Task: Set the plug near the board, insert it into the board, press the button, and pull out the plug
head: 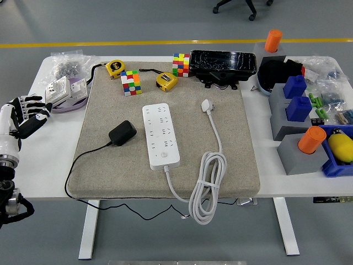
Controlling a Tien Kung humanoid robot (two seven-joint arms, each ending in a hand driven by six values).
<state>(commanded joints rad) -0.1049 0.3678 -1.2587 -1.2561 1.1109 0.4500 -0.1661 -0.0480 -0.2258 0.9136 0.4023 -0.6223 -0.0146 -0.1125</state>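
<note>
A white power strip (160, 135) lies along the middle of the grey felt mat (231, 160), its round button near its front end. A black plug adapter (122, 132) lies on the mat just left of the strip, its black cable running off the mat's left front. The strip's own white plug (207, 105) and coiled white cord (207, 179) lie to its right. My left hand (25, 115) is at the far left edge over the table's left end, fingers spread, holding nothing, well left of the black plug. My right hand is out of view.
Two Rubik's cubes (130, 82) and two yellow tape measures (166, 80) sit at the mat's back edge, with a black tray (223, 65) behind. White sockets and bagged parts (69, 85) lie at back left. Blue and grey blocks with orange cylinders (309, 141) crowd the right.
</note>
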